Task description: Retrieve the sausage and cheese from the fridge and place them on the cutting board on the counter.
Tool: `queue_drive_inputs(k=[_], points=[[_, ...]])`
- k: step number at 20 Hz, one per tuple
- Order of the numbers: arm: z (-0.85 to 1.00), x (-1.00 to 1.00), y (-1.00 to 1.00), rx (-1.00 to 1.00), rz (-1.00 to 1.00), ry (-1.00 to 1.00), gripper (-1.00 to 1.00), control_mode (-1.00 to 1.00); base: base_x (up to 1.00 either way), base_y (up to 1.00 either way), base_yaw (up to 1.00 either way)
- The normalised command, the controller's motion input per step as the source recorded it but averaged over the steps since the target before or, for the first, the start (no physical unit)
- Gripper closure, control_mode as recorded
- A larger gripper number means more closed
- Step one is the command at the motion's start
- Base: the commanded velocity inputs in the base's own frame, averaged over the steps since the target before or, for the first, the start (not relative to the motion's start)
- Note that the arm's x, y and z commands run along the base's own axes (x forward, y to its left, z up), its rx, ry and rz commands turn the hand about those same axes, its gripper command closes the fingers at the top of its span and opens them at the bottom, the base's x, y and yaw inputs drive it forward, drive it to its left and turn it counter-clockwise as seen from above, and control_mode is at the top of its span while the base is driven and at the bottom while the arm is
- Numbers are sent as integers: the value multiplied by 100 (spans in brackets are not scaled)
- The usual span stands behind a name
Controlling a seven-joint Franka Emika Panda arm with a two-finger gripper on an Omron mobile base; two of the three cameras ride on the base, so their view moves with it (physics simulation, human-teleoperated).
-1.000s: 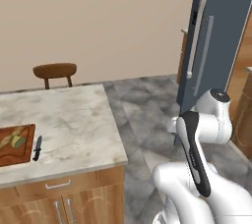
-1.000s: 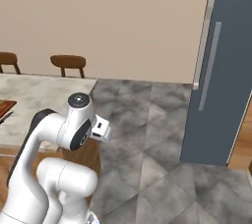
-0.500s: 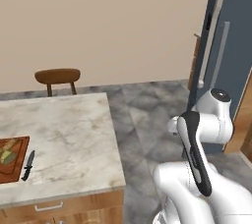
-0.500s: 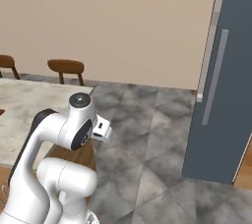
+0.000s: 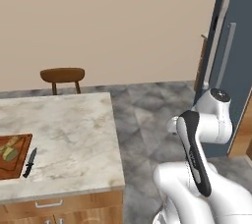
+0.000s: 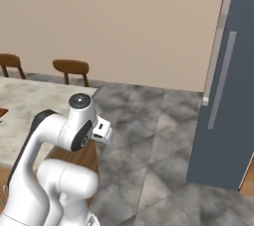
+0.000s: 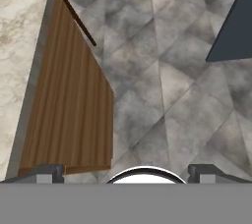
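Looking down at the floor tiles [image 7: 162, 95]: gripper [image 7: 125, 171] has its tips spread wide apart at the bottom of the hand view, nothing between them. Counter [image 5: 69, 134] sits at 9 o'clock in the left base view, marbled top over wooden cabinets; its wooden end panel [image 7: 69, 105] runs along 9 o'clock in the hand view. Cutting board [image 5: 12, 156] lies at the counter's far left edge, partly cut off by the frame, with pale and greenish bits on it, too small to identify as cheese or sausage. Knife [image 5: 29, 162] lies just beside the board's right edge, on the stone. Fridge [image 6: 230, 86] stands at 3 o'clock in the right base view, door face and long grey handle [image 6: 221, 79] visible. Brown chair [image 5: 62, 77] behind the counter at 10 o'clock against the beige wall [image 5: 113, 21].
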Motion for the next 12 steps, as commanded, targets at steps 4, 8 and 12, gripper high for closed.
queue_drive_inputs(k=[4,8,12], points=[[0,0,0,0,0,0,-100,100,38,-54,10],[0,0,0,0,0,0,-100,100,16,-62,-1],[0,0,0,0,0,0,-100,100,-4,-60,-24]])
